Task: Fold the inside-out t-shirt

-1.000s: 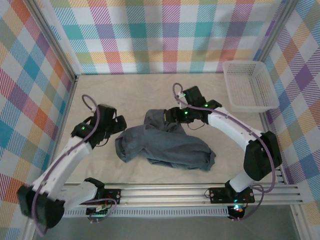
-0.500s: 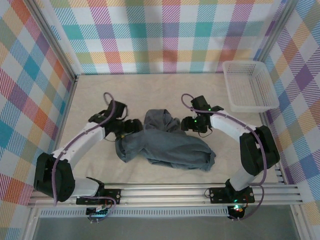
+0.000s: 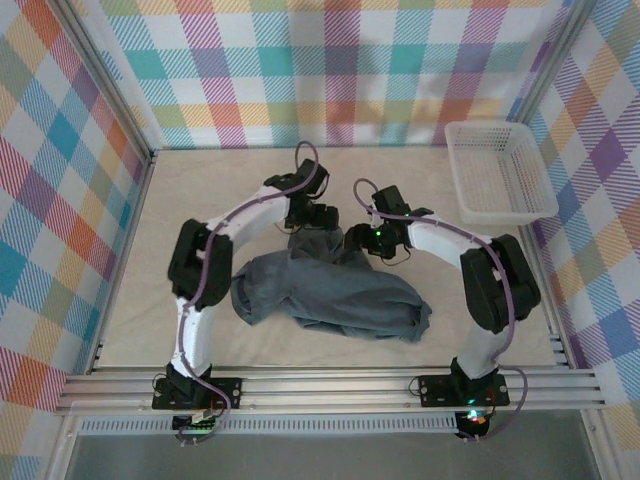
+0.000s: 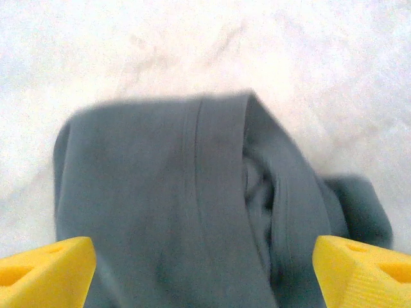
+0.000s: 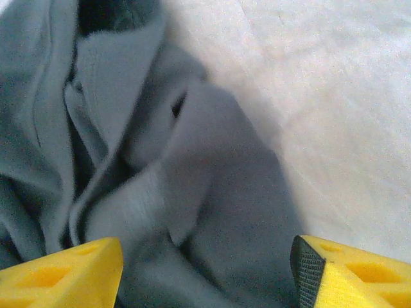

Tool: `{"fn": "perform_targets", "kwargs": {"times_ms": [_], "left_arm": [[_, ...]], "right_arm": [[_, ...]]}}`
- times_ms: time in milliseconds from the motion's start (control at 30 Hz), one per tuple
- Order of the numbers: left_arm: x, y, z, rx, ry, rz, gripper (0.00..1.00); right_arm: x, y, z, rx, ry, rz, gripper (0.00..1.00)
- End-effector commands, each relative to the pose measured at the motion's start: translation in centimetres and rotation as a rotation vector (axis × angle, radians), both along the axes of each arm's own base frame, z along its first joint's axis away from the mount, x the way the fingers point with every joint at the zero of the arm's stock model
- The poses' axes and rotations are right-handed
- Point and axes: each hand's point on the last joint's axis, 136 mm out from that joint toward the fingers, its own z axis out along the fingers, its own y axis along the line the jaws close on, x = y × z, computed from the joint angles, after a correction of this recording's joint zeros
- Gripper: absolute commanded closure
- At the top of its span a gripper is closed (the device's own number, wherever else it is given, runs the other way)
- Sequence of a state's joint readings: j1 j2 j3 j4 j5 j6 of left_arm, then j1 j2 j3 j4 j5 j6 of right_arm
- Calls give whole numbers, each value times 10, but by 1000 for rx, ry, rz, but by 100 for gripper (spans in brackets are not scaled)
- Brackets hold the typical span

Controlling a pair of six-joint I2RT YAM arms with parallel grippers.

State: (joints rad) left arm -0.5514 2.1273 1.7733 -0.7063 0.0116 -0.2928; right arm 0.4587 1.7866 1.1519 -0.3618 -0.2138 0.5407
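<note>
The dark slate-grey t-shirt [image 3: 325,290] lies crumpled mid-table, with a bunched part reaching toward the back. My left gripper [image 3: 318,216] hangs over that back part with its jaws wide open. In the left wrist view a hemmed fold of the t-shirt [image 4: 186,212] lies between the two yellow fingertips [image 4: 45,269], untouched. My right gripper [image 3: 362,238] is at the shirt's back right edge, also open. The right wrist view has wrinkled shirt fabric [image 5: 192,224] between its yellow fingers [image 5: 350,273]. No white tag is visible.
A white basket [image 3: 497,172] stands at the back right corner, against the plaid wall. Bare cream table surface [image 3: 200,190] lies to the left of the shirt and behind it. The metal rail [image 3: 330,385] runs along the near edge.
My left arm has swung from the shirt's left side across to its back, above the bunched part. The right gripper shifted slightly left toward the shirt. The shirt has not moved.
</note>
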Motion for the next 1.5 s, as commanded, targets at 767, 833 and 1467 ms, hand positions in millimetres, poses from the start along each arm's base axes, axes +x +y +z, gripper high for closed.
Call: {"fn": "perform_targets", "kwargs": {"times_ms": [767,833,1467], "left_arm": [[-67,119,292,-399,-480,91,100],[-78,109,308,-473,-522,33,100],[-127,140,160,-371,-348,177,41]], "right_arm": [[-32,-129,250,-8,-710,-305,100],[-46,-112,282,93,-785,-206,100],[-83,-1,180,230,-517,163,35]]}}
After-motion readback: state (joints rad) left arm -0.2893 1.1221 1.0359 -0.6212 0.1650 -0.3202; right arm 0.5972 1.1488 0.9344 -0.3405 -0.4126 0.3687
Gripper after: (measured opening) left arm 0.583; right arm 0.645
